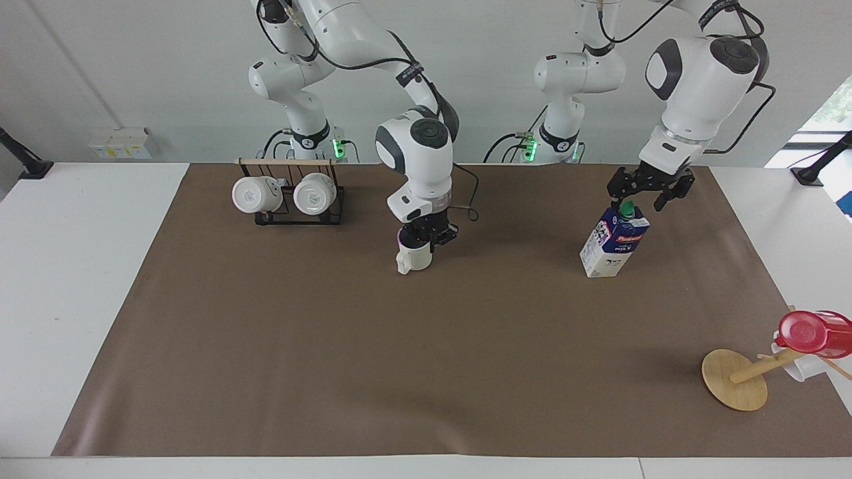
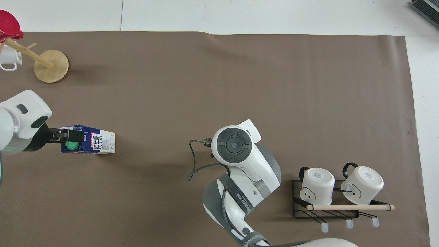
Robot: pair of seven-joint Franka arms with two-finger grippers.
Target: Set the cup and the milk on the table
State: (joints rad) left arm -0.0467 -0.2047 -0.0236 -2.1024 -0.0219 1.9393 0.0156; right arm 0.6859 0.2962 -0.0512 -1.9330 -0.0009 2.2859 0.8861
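A robot lab: two mounted arms (image 1: 413,143) at a white table (image 1: 80,266).

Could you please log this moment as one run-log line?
right gripper: shut on cup, on mat | left gripper: open over milk cap

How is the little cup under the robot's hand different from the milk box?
The cup is short, round and cream-white; the milk is tall, boxy, blue and white with a green cap. The cup has a loop handle; the milk has none. The right gripper holds the cup; the left gripper is open over the milk. Both stand upright on the brown mat.
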